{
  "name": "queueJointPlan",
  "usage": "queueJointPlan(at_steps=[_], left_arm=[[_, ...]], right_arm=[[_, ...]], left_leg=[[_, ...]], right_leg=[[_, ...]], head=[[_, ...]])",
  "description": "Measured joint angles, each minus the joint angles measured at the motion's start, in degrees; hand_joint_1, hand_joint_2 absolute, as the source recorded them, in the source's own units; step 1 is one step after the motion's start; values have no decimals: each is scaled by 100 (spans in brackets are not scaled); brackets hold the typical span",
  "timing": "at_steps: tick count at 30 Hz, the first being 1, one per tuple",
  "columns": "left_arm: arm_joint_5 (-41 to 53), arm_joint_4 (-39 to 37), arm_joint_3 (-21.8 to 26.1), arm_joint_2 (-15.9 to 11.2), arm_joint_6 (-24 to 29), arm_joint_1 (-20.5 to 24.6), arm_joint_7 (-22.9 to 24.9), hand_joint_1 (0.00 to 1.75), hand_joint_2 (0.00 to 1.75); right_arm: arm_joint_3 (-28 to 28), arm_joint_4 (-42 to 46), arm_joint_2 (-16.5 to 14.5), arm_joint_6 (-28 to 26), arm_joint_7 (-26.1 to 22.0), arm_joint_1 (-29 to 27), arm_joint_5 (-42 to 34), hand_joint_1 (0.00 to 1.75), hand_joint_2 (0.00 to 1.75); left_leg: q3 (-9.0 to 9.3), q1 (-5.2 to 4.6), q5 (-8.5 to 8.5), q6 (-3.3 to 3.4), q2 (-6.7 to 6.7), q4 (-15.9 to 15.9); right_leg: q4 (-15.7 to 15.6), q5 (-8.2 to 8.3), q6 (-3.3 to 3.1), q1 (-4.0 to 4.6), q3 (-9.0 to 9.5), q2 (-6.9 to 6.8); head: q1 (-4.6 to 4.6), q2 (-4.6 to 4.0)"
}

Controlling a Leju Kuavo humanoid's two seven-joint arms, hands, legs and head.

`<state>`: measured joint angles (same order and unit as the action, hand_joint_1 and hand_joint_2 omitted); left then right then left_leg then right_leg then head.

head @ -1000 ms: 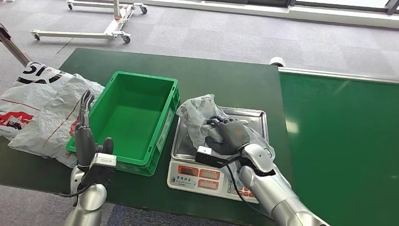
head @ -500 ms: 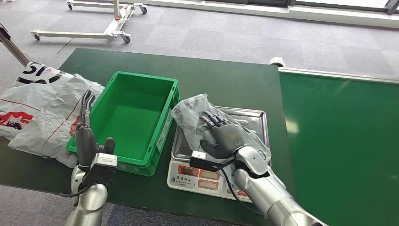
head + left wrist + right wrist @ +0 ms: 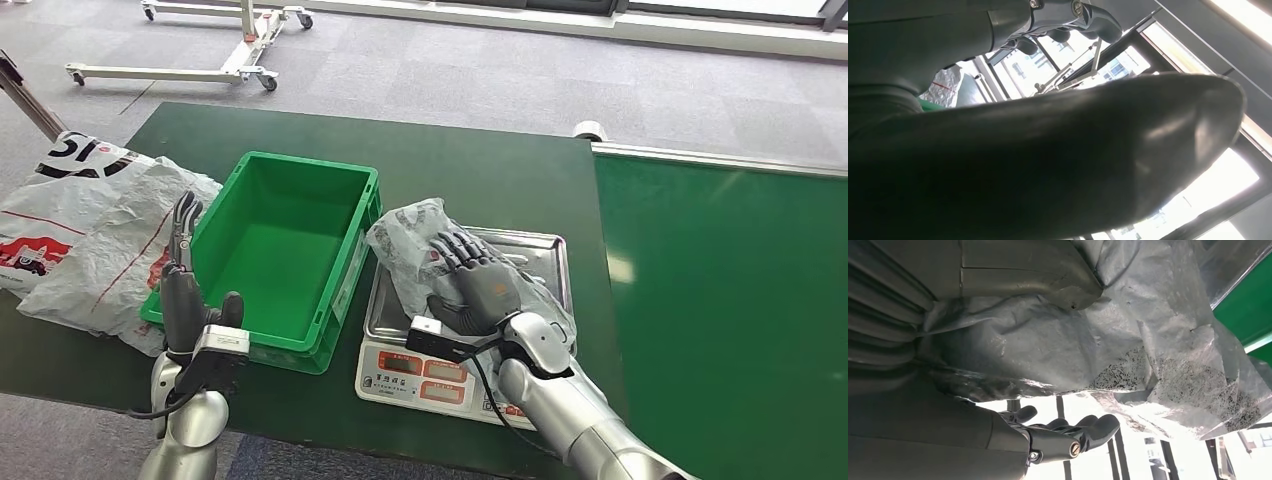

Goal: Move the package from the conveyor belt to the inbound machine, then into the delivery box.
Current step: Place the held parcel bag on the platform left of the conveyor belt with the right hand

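The package (image 3: 408,238), a crumpled grey plastic bag, lies on the steel tray (image 3: 545,252) of the inbound scale (image 3: 428,368), its far end hanging over the tray's left rim. My right hand (image 3: 476,282) is spread flat over the package, fingers stretched out and apart, gripping nothing. In the right wrist view the grey bag (image 3: 1128,340) lies against the thumb while the dark fingers (image 3: 1068,436) stand clear of it. The green delivery box (image 3: 300,165) stands empty left of the scale. My left hand (image 3: 183,290) is upright at the box's near left corner, fingers straight, holding nothing.
The green conveyor belt (image 3: 720,300) runs along the right. Large white printed bags (image 3: 80,230) lie on the table left of the box. A wheeled metal frame (image 3: 240,55) stands on the carpet beyond the table.
My right hand, curled around the package a second ago, has opened and now lies with fingers spread over it. The package has settled on the tray. The left hand has not moved.
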<state>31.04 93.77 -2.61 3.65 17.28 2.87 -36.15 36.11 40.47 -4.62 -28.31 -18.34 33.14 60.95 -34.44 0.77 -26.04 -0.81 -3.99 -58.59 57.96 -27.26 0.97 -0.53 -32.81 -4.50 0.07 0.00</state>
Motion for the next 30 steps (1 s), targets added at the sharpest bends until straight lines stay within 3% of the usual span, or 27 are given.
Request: queueJointPlan(at_steps=[10,19,23,30], left_arm=[[-1,-55,-1,-1,-1,1,-7,0,0],[-37,-166,-84,-1,5,37,21,0,0],[-26,-161,-122,-2,13,27,143,0,0],[-33,-129,-127,-2,80,-68,99,0,0]], right_arm=[[-55,70,236,-446,112,-103,-190,0,175],[-456,737,545,-728,182,-571,-275,0,175],[-1012,1667,808,-789,282,-904,-297,0,175],[-2153,3326,1177,-905,2,-1470,-726,0,175]], left_leg=[[1,0,0,0,0,-2],[1,-1,0,0,1,-3],[-5,-3,-1,1,7,-4],[-7,-8,-4,3,5,-4]], right_leg=[[0,0,0,-1,0,0],[-1,1,0,-2,-2,-1],[-1,2,1,-4,-3,-6],[-2,1,2,-8,-8,-5]], head=[[0,0],[0,0],[-1,0],[0,0]])
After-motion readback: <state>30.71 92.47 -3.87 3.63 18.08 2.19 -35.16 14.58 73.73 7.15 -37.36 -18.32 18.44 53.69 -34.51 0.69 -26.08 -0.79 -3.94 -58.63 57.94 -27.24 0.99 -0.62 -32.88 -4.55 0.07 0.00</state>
